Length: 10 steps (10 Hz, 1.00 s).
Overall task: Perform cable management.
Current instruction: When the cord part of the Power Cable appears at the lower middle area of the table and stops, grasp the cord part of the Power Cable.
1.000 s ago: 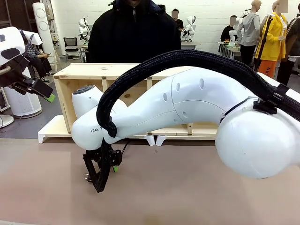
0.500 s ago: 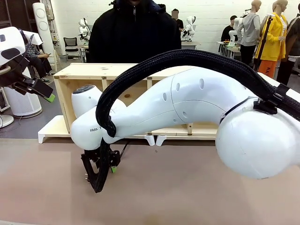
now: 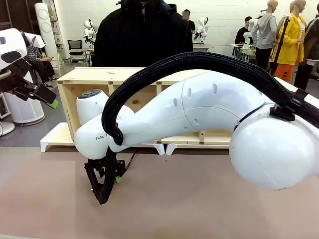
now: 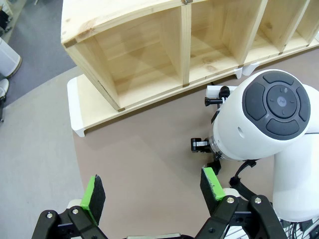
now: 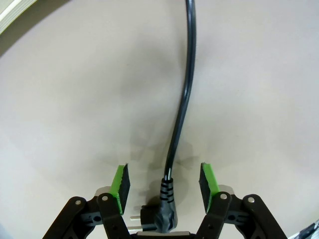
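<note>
The cable (image 5: 182, 99), thin and black, runs down the beige table to its small black plug (image 5: 162, 216). My right gripper (image 5: 164, 185) is open and straddles the cable just above the plug. Its green pads (image 5: 121, 186) stand clear on either side without touching. In the front view the right arm reaches across to the left, with the right gripper (image 3: 103, 191) low at the table. A short stretch of cable (image 3: 131, 157) shows behind it. My left gripper (image 3: 49, 101) hangs raised at the far left. The left gripper (image 4: 152, 191) is open with nothing in it.
A wooden shelf unit (image 3: 99, 77) on a white riser (image 3: 55, 139) stands along the table's far side. A person in black (image 3: 142, 35) stands behind it. The right arm's white wrist (image 4: 269, 114) is close to the shelf's front (image 4: 149, 45).
My right gripper has shifted a little left over the table. The left arm has not moved.
</note>
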Tool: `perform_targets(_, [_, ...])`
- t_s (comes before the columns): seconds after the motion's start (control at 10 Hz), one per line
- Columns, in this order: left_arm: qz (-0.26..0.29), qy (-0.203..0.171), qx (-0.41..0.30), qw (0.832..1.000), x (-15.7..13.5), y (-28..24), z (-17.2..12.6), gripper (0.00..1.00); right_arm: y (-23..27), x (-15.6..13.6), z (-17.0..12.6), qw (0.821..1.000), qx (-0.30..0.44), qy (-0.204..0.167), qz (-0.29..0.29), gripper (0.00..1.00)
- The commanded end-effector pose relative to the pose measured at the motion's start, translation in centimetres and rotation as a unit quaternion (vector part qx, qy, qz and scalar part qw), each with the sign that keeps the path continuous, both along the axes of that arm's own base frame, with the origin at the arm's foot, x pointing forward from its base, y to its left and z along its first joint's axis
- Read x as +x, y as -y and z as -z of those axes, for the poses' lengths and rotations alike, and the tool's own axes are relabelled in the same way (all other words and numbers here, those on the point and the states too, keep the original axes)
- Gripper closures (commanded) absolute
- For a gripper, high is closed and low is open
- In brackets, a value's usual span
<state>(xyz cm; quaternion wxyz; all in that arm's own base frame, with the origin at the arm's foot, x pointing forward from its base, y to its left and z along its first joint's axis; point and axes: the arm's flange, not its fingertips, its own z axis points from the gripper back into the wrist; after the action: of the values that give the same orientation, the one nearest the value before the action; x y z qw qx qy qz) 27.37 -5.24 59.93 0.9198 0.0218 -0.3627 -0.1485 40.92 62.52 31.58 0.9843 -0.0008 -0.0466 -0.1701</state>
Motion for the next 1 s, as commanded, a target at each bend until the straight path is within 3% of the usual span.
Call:
perform_targets(0.0, [-0.001, 0.002, 0.003, 1.000, 0.07, -0.10, -0.02, 0.00, 0.58, 0.06, 0.52, 1.000, 0.019, -0.011, -0.017, 0.33])
perform_targets(0.1, [-0.001, 0.002, 0.003, 1.000, 0.07, -0.10, -0.02, 0.00, 0.60, 0.31, 0.63, 1.000, 0.018, -0.014, -0.018, 0.45])
perform_targets(0.4, [-0.001, 0.002, 0.003, 1.000, 0.07, -0.10, -0.02, 0.00, 0.82, 0.19, 0.99, 1.000, 0.003, -0.019, -0.008, 0.65])
perform_targets(0.7, [-0.001, 0.002, 0.003, 1.000, 0.07, -0.10, -0.02, 0.00, 0.88, 0.04, 1.06, 1.000, 0.006, -0.020, -0.011, 0.92])
perform_targets(0.9, [-0.001, 0.002, 0.003, 1.000, 0.07, -0.10, -0.02, 0.00, 0.85, 0.30, 0.84, 1.000, 0.006, -0.019, -0.011, 1.00])
